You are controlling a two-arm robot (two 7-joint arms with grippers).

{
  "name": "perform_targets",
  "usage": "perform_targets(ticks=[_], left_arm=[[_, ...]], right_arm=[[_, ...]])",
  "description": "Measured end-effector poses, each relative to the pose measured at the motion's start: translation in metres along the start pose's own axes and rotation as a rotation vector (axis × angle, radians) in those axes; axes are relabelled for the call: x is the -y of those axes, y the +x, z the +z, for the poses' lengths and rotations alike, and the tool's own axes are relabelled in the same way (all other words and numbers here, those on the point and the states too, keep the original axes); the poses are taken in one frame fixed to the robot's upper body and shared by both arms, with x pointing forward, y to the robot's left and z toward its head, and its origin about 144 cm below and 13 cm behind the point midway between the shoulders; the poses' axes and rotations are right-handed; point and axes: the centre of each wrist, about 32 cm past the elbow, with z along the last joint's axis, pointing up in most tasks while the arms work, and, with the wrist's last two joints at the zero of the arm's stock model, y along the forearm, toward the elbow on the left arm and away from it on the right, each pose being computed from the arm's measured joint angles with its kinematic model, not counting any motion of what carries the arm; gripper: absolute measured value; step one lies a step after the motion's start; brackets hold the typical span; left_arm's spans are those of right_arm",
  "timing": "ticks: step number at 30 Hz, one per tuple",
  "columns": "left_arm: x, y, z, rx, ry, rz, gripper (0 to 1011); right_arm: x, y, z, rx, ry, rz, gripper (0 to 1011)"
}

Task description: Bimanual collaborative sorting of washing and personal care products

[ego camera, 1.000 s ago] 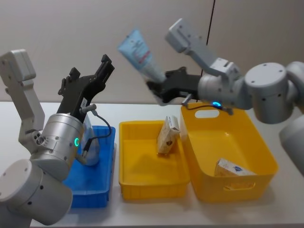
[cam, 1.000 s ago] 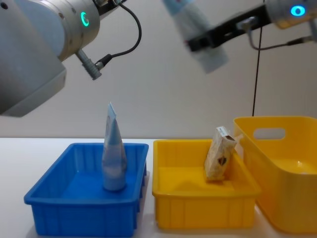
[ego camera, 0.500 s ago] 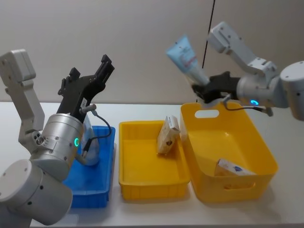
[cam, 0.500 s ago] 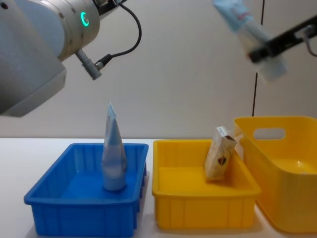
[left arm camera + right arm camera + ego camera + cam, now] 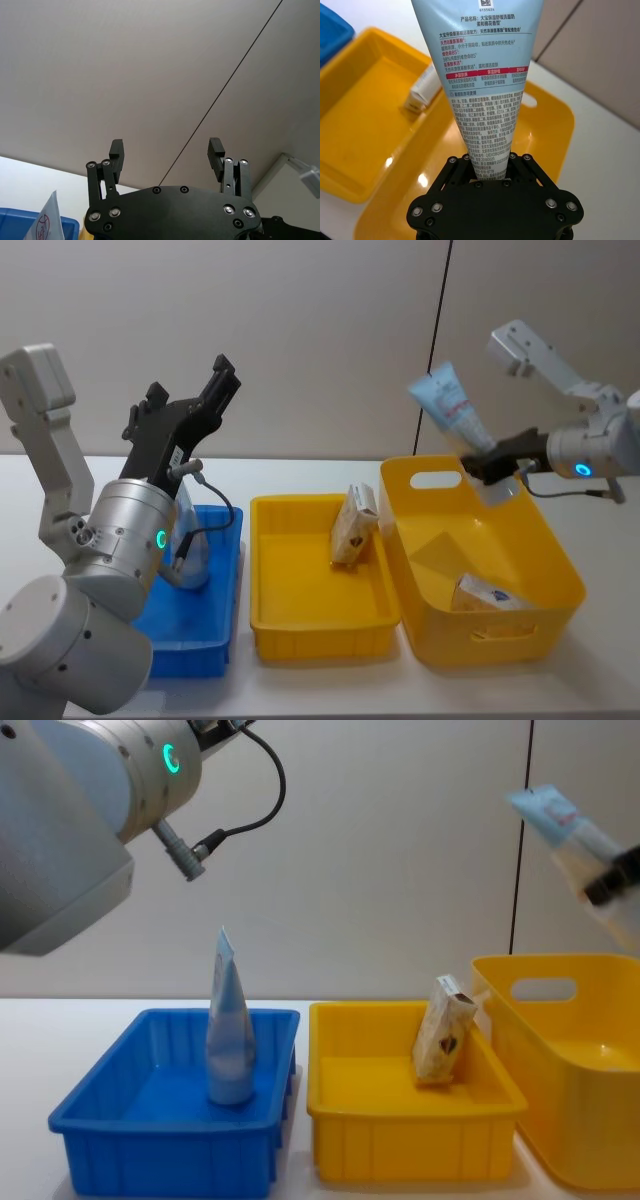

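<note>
I hold a tube (image 5: 452, 412) clamped in the right gripper (image 5: 487, 466), upper right, above the deep bin (image 5: 545, 545). Next I must lower and release. Left gripper (image 5: 190, 400) waits, fingers apart.

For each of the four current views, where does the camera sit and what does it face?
Head: high, looking down on three bins; both arms show.
Chest: low, side-on across the blue bin; left arm's body shows.
Left wrist: faces the wall past the open left gripper.
Right wrist: looks down the held tube, over the tall yellow bin.
Head and chest share the cream carton.
</note>
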Motion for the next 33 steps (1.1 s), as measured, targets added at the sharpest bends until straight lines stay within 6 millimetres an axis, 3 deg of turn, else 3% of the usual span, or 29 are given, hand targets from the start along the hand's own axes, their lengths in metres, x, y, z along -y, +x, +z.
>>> perform_targets(ticks=[17,33], left_arm=[[0.0,0.0,0.0,0.0,0.0,0.0,1001],[0.0,0.0,0.0,0.0,0.0,0.0,1001]], right_arm=[[-0.023,0.032,-0.012,-0.087,-0.191,0.05,194],[-0.032,0.041,-0.006,-0.08,-0.202,0.067,178]])
